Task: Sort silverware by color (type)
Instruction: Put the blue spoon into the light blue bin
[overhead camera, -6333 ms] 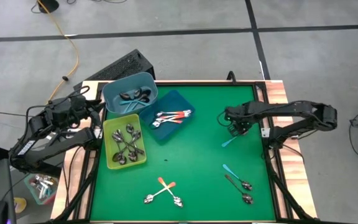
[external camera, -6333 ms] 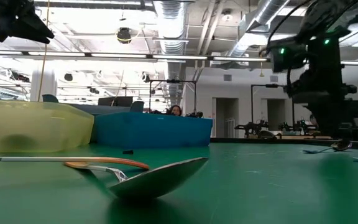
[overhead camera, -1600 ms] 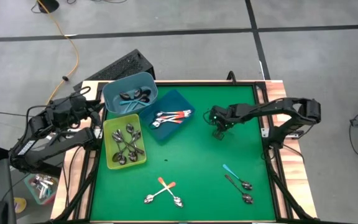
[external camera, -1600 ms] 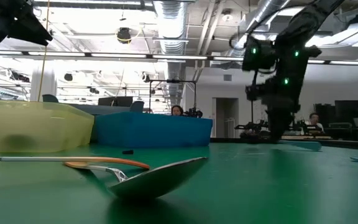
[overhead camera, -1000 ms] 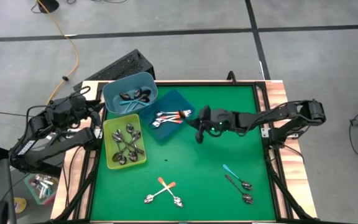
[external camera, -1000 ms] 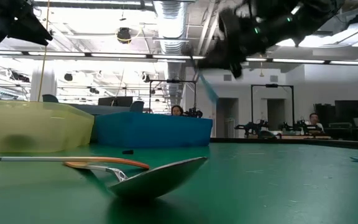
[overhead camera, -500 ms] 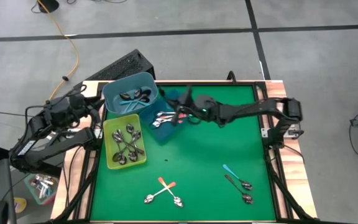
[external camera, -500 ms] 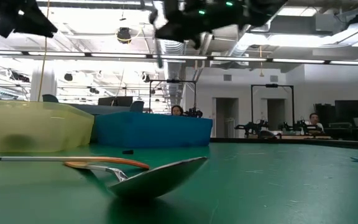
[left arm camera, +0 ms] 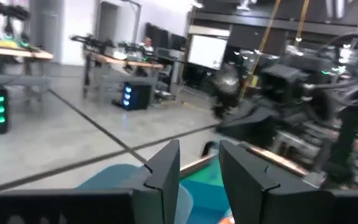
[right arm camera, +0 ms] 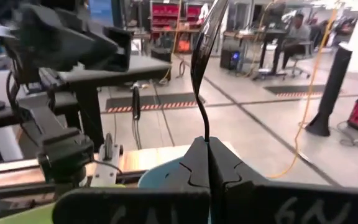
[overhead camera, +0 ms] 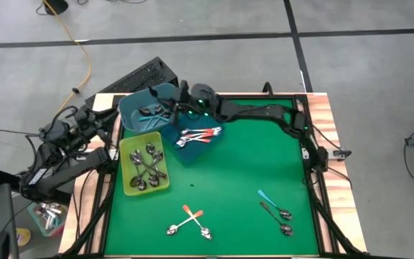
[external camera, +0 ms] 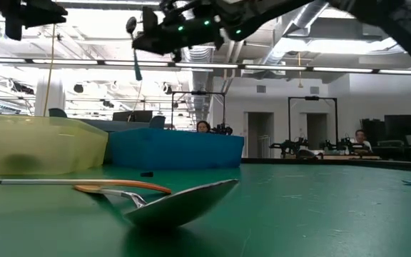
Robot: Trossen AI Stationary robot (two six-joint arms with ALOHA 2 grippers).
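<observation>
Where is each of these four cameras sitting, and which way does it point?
High view: overhead, straight down on the table, both arms.
Low view: table height, across to the room; right gripper holding a teal spoon.
Left wrist view: left gripper parted, facing the room.
Right wrist view: shut fingers.
High and low views share the yellow bin.

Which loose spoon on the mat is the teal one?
In the high view, find the green mat's lower right corner, where two spoons lie side by side. The teal spoon is the upper one, with a light blue-green handle; the dark spoon below is plain metal.
</observation>
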